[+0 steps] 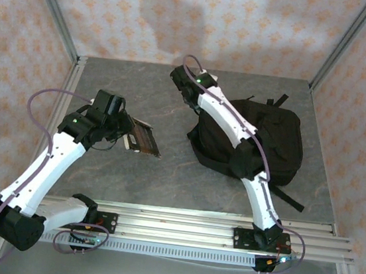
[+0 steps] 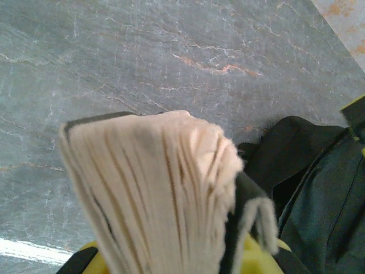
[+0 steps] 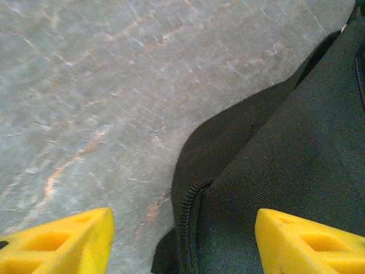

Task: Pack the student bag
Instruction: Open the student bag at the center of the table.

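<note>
The student bag is a large black fabric backpack lying on the right half of the table. It also shows in the right wrist view as a dark edge with a zipper. My right gripper hovers at the bag's far left corner. In its own view the right gripper is open, its yellow fingertips straddling the zipper edge without touching it. My left gripper is shut on a dark-covered book, lifted off the table left of the bag. The book's fanned cream pages face the left wrist camera, with the bag beyond.
The grey marbled table lies open between the book and the bag. An aluminium rail carries both arm bases along the near edge. Metal posts and patterned walls close in the back and sides.
</note>
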Controlling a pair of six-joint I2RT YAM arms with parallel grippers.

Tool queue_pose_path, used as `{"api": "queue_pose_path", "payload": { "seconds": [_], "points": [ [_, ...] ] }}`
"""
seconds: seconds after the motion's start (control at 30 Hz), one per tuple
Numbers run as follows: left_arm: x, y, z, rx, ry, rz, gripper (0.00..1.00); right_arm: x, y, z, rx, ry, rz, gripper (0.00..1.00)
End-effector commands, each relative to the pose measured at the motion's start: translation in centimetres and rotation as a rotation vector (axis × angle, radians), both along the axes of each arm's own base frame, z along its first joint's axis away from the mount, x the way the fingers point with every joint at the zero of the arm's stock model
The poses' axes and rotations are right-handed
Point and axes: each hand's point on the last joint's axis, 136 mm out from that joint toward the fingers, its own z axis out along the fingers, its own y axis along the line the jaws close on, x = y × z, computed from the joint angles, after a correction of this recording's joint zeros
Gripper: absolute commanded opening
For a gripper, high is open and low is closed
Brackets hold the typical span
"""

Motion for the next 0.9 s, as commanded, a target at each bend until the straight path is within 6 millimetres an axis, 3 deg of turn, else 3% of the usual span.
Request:
{"api": "queue_pose_path", "payload": {
  "seconds": [0.0, 0.2, 0.3, 0.37, 0.5, 0.6, 0.77, 0.87],
  "points": [
    [0.4, 0.9, 2.7, 0.035, -0.086, 0.027, 0.0, -1.0, -2.1, -1.0, -0.121, 0.058, -0.037, 0.61],
    [0.2, 1.2, 2.4, 0.043, -0.074, 0.037, 0.0, -1.1, -2.5, -1.1, -0.184, 0.056, -0.019, 0.29],
    [0.2, 1.3, 2.6, 0.046, -0.078, 0.042, 0.0, -1.3, -2.3, 0.9, -0.18, 0.015, 0.01, 0.08],
    [0.3, 1.2, 2.9, 0.046, -0.083, 0.04, 0.0, -1.5, -1.5, 2.9, -0.148, -0.029, 0.063, 0.0],
    [0.7, 0.8, 4.4, 0.03, -0.122, 0.018, 0.0, -2.4, 0.1, 7.5, -0.06, -0.117, 0.21, 0.0],
    [1.7, -1.1, 6.7, -0.035, -0.202, -0.069, 0.0, -4.0, 1.3, 10.0, 0.039, -0.135, 0.362, 0.0],
    [3.0, -4.3, 8.7, -0.18, -0.297, -0.171, 0.0, -7.2, 3.4, 12.0, 0.337, -0.078, 0.566, 0.0],
    [3.5, -6.7, 9.4, -0.288, -0.325, -0.241, 0.0, -8.2, 2.8, 12.9, 0.466, -0.077, 0.565, 0.0]
  ]
}}
